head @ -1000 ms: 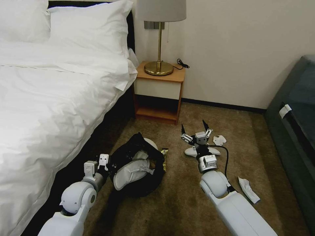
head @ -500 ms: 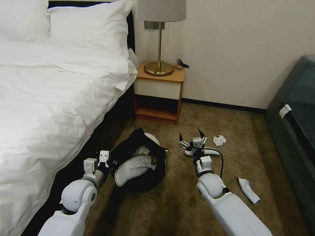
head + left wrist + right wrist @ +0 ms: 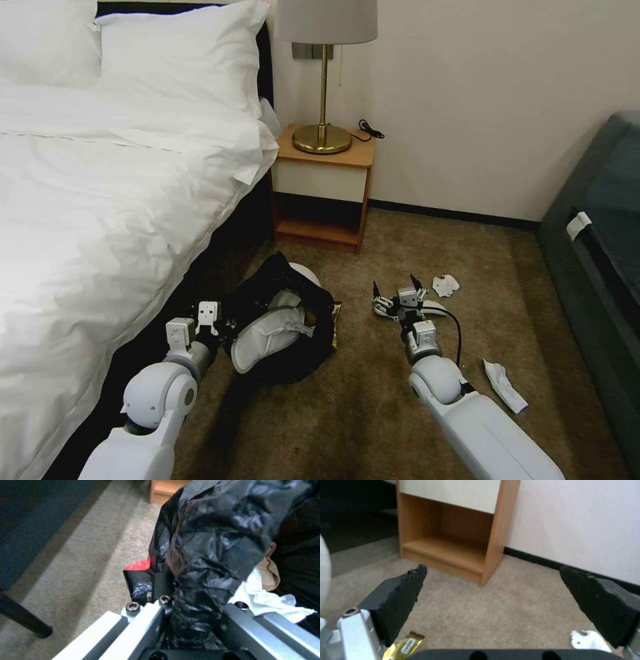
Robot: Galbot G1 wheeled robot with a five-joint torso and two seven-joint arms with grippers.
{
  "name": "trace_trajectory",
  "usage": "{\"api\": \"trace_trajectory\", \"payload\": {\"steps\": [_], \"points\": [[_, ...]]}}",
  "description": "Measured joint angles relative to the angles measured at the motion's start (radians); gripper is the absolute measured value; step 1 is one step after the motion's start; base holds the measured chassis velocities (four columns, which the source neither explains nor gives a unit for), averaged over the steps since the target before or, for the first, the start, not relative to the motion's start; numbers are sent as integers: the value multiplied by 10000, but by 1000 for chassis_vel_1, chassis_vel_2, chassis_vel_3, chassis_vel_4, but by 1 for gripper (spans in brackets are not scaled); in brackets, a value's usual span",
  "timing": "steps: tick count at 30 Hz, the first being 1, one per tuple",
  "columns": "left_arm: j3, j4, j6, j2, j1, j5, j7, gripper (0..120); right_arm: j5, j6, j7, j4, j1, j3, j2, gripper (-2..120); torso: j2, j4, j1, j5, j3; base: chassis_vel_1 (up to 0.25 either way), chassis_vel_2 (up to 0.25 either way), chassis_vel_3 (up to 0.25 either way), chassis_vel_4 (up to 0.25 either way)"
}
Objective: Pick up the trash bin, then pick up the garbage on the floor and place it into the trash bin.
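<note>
Right gripper (image 3: 398,293) low over slipper (image 3: 427,307), spread.

Over the brown short-pile carpet floor (image 3: 373,413), the left gripper holds the round trash bin lined with crinkly black plastic (image 3: 293,333) beside the bed, tipped on its side. A gold snack wrapper (image 3: 335,327) lies just beside the bin. Further right lie a white slipper (image 3: 433,308), a crumpled white tissue (image 3: 445,285) and a flattened white paper scrap (image 3: 505,387). A wooden nightstand (image 3: 323,193) stands against the wall.
</note>
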Motion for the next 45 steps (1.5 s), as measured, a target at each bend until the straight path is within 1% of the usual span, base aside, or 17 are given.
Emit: {"api": "trace_trajectory", "payload": {"steps": [2,10,13,16,20,30,35,45], "points": [[-159,124,-23,-17,-108,-38,-10,0,-22,18,-70,-103,17,-65,113,100,0,-2,0,0,0,0,0,0,0],[-337,138,-23,-7,-126,-123,-50,0,-38,69,-264,-307,118,-157,212,100,0,-3,0,-2,0,0,0,0,0],[-621,223,-33,-49,-133,-158,-69,0,-8,111,-473,-552,358,-335,397,100,0,-2,0,-2,0,0,0,0,0],[-723,264,-40,-15,-133,-216,-69,0,31,135,-570,-692,501,-494,531,100,0,-1,0,-2,0,0,0,0,0],[-776,282,-45,-12,-145,-261,-68,0,57,177,-708,-826,596,-620,627,100,0,-1,0,-2,0,0,0,0,0],[-967,429,-81,-92,-168,-302,-56,0,77,331,-1183,-1651,1025,-1088,1189,100,0,-2,0,-2,0,0,0,0,0],[-985,441,-93,-132,-153,-299,-42,0,-21,364,-1415,-2045,1058,-1148,1402,100,0,-2,0,-1,0,0,0,0,0],[-928,441,-100,-261,-94,-234,-18,0,-29,400,-1911,-2681,1115,-1289,1537,100,0,-4,0,-1,0,0,0,0,0]]}}
